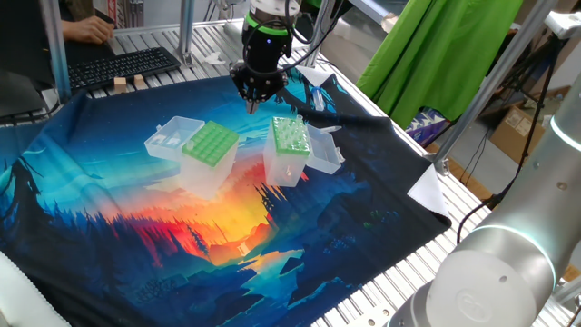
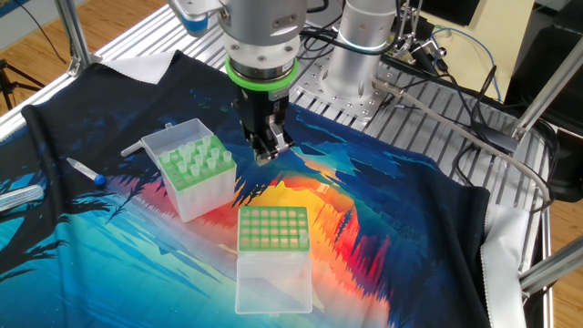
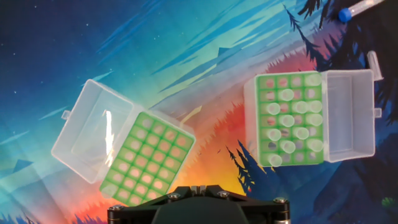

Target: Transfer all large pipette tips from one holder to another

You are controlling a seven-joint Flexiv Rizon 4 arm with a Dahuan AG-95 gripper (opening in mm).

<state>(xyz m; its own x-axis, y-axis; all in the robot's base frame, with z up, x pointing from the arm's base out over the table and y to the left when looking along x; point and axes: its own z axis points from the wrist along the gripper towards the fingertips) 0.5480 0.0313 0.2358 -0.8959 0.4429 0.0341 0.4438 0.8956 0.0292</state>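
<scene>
Several large pipette tips [image 3: 286, 95] stand in one holder [image 3: 254, 118], a clear box with a light-green top and its lid open to the right. Another holder [image 3: 149, 163] lies to its left with an empty green grid and its lid open. In the fixed views the holder with the tips [image 2: 205, 196] [image 1: 283, 168] and the empty one [image 2: 271, 228] [image 1: 211, 145] sit side by side on the cloth. My gripper [image 2: 267, 157] [image 1: 251, 107] [image 3: 198, 187] hangs above the cloth between and behind them. It is shut, with nothing seen between its fingers.
A blue-capped tube [image 2: 86, 171] [image 3: 357, 9] lies on the printed cloth beyond the holder with the tips, and a second tube [image 2: 18, 196] lies near it. A keyboard [image 1: 123, 65] and a person's hand [image 1: 86, 29] are at the table's far side. Metal frame posts [image 1: 495, 100] stand around.
</scene>
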